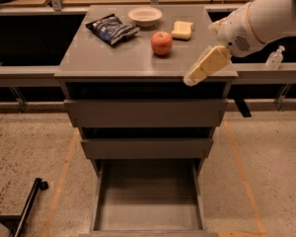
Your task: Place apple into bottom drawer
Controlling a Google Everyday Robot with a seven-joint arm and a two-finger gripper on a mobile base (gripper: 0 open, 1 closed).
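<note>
Evidently apple (162,43) is ungrasped; gripper (195,75) hovers right of it, grip state untellable; drawer (148,201) below it stands open.

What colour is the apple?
The apple is red-orange, in the camera view; the gripper hangs apart from it.
</note>
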